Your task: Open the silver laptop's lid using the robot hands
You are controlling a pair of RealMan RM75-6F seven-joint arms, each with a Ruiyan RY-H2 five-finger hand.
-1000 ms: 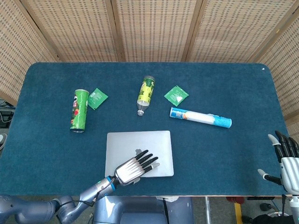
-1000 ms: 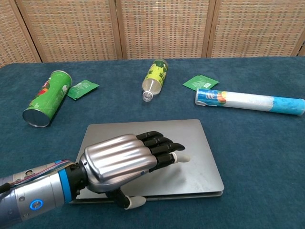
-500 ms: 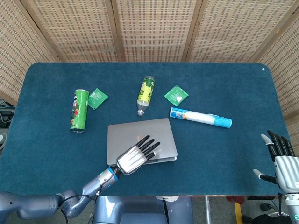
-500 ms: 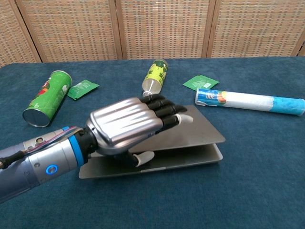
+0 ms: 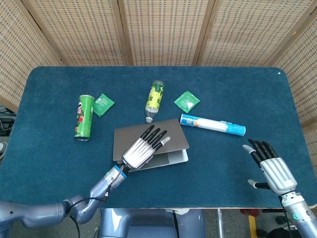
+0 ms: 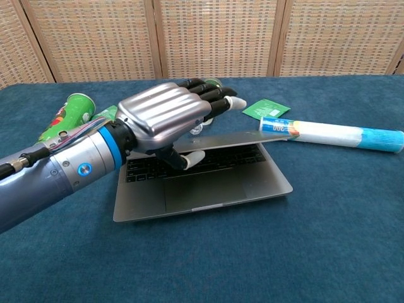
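Observation:
The silver laptop (image 5: 174, 157) lies near the table's front edge, its lid (image 5: 174, 135) raised part way. In the chest view the lid (image 6: 249, 139) is lifted off the base (image 6: 221, 183) and the keyboard (image 6: 235, 155) shows beneath it. My left hand (image 5: 144, 150) holds up the lid's front edge, with fingers stretched out clear above it and the thumb tucked under it (image 6: 165, 117). My right hand (image 5: 271, 169) hovers open above the table's front right, well away from the laptop, and appears only in the head view.
A green chips can (image 5: 84, 116) and a green packet (image 5: 103, 104) lie at the left. A bottle (image 5: 155, 99), a second green packet (image 5: 186, 101) and a blue-and-white tube (image 5: 213, 125) lie just behind the laptop. The tube (image 6: 331, 134) sits close to the lid's far right corner.
My left hand has lifted the lid from shut to part way open, and the laptop slid slightly back. My right hand has moved in over the table's front right.

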